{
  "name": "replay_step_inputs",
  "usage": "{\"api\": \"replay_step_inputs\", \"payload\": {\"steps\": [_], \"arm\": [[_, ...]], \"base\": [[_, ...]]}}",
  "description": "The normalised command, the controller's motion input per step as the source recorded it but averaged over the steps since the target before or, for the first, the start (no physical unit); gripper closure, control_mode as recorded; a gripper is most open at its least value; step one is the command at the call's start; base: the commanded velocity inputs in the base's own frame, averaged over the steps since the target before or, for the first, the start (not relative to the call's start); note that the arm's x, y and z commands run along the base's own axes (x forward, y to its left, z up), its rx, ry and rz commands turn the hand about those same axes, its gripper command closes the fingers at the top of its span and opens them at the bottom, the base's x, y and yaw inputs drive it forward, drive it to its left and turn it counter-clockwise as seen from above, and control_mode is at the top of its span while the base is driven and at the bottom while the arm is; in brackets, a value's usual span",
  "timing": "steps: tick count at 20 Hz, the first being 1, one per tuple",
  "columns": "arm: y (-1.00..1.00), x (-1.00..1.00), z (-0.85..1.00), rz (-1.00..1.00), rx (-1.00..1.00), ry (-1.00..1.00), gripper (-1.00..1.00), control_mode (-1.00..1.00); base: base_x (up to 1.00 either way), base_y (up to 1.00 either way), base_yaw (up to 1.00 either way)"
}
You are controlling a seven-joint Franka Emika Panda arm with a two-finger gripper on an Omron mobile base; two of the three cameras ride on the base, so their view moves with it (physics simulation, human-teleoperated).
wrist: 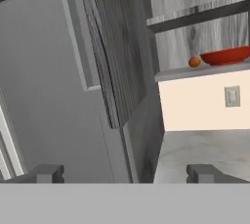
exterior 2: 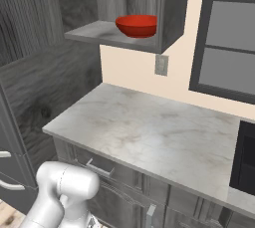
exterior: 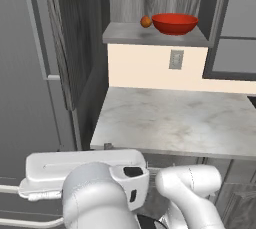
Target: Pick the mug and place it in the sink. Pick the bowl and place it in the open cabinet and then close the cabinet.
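Seen at the far left: the tall dark grey unit with its bar handle, and just right of it the cabinet door, swung open and edge-on in the hand view. Further right, on the lower shelf of the open cabinet: a small orange ball just beside the red bowl, upright and well inside the shelf edge. Below the shelf, a cream wall with a socket plate, then the marble counter. At the far right of the right base view, a strip of the black sink; no mug visible there, so cannot tell from these pictures whether that step was completed. Gripper held low, near the counter's left edge, fingers spread wide and gripping nothing. Judged: bowl already placed, closing the cabinet now in hand. Next move probably calls for reaching up and left behind the door's outer face and pushing it rightwards until shut, without touching the bowl.
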Motion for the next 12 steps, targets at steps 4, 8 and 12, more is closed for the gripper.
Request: {"api": "replay_step_inputs", "payload": {"steps": [4,8,12], "arm": [[0.58,0.51,-0.19,0.0,0.0,0.0,-1.0,-1.0],[0.55,0.51,-0.17,0.0,0.0,0.0,-1.0,-1.0],[0.41,0.48,-0.09,0.0,0.0,-0.02,-1.0,-1.0]], "base": [[0.0,0.0,0.0],[0.0,0.0,0.0],[0.0,0.0,0.0]]}}
